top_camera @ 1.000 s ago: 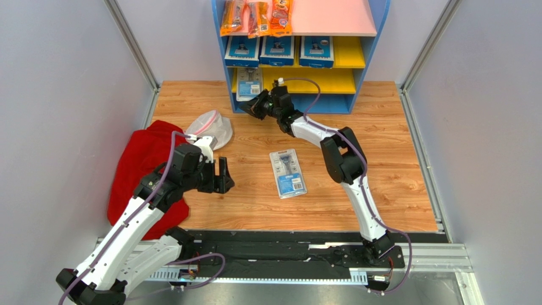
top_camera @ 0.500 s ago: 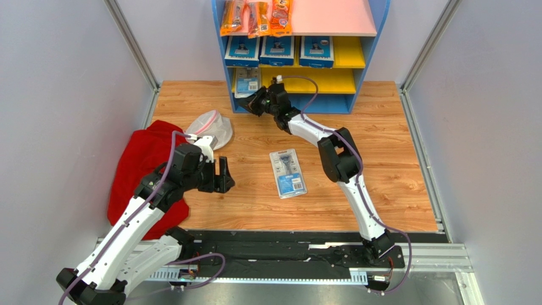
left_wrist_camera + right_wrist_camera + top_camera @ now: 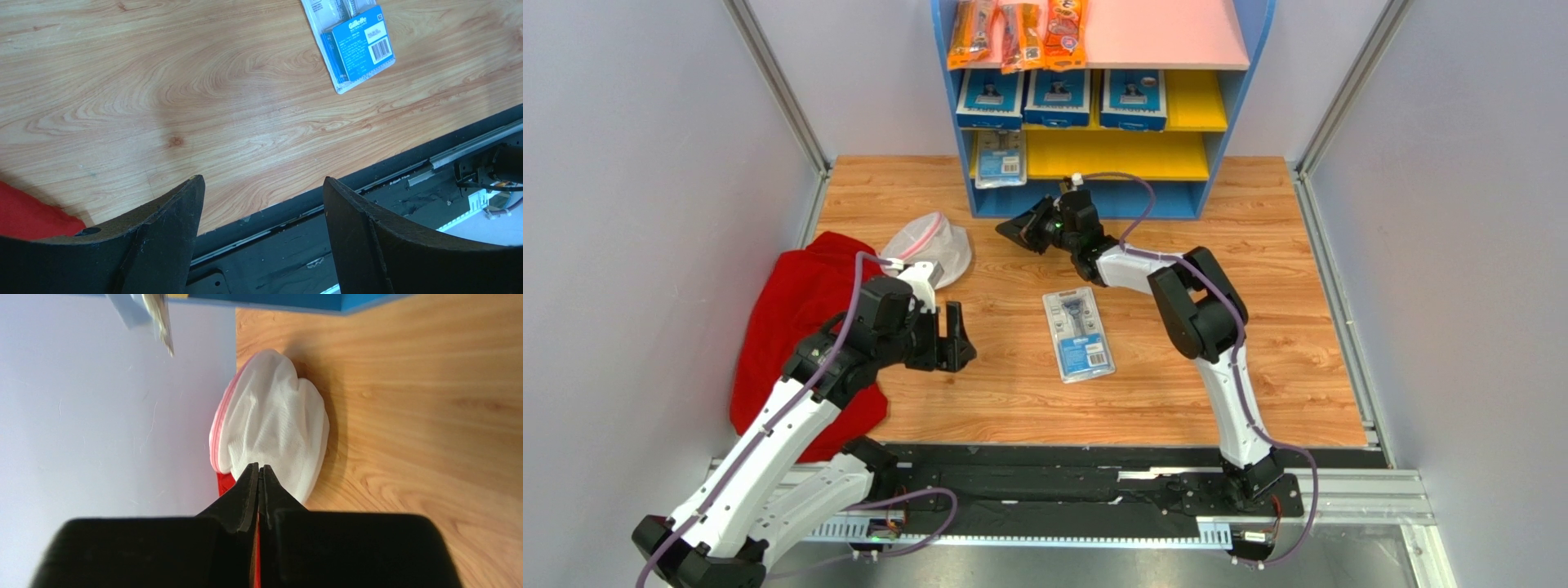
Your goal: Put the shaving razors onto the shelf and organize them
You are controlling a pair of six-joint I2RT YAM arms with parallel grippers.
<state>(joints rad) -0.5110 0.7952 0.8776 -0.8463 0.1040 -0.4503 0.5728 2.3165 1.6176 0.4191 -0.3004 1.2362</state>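
Note:
The shelf stands at the far edge, and its blue base shows in the right wrist view. Three larger razor packs stand in a row on the upper yellow shelf. A smaller pack stands at the left of the lower shelf. Another pack lies flat on the floor mid-table; it also shows in the left wrist view. My right gripper is shut and empty, just in front of the shelf's left foot. My left gripper is open and empty, left of the floor pack.
A white mesh bag lies left of my right gripper, partly on a red cloth. Orange snack packets lie on the pink top board. Grey walls close in both sides. A black rail runs along the near edge.
My right gripper has drawn back from the lower shelf toward the near side, leaving the smaller pack standing there. The left arm has not moved.

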